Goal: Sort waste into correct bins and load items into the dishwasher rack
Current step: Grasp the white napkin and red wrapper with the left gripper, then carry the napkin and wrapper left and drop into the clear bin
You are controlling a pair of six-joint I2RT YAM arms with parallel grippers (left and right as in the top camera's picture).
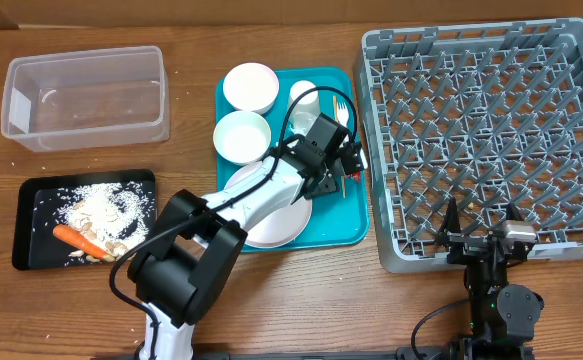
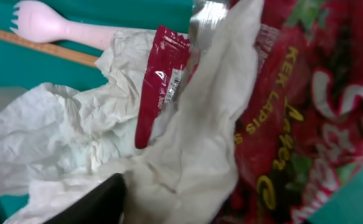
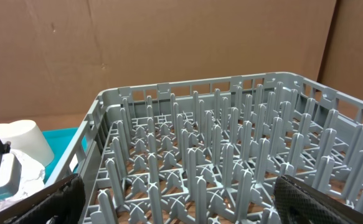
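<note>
My left gripper [image 1: 348, 160] is low over the right side of the teal tray [image 1: 346, 235]. In the left wrist view it is closing on a crumpled white napkin [image 2: 187, 143], and only one black finger shows. A small red wrapper [image 2: 159, 81] lies on the napkin, and a larger red printed wrapper [image 2: 306, 93] is beside it. A white fork [image 2: 63, 28] and a wooden stick [image 2: 44, 46] lie behind. The plate [image 1: 281, 225], two bowls [image 1: 250, 87] [image 1: 242, 136] and the cup [image 1: 304, 98] sit on the teal tray. My right gripper [image 1: 481, 222] is open and empty at the grey rack's [image 1: 371, 150] front edge.
The clear tub [image 1: 86, 55] stands at the back left. The black tray [image 1: 31, 200] in front of it holds rice scraps [image 1: 101, 210] and a carrot [image 1: 76, 238]. The rack's pegs [image 3: 187, 155] fill the right wrist view between the right gripper's fingers [image 3: 178, 193].
</note>
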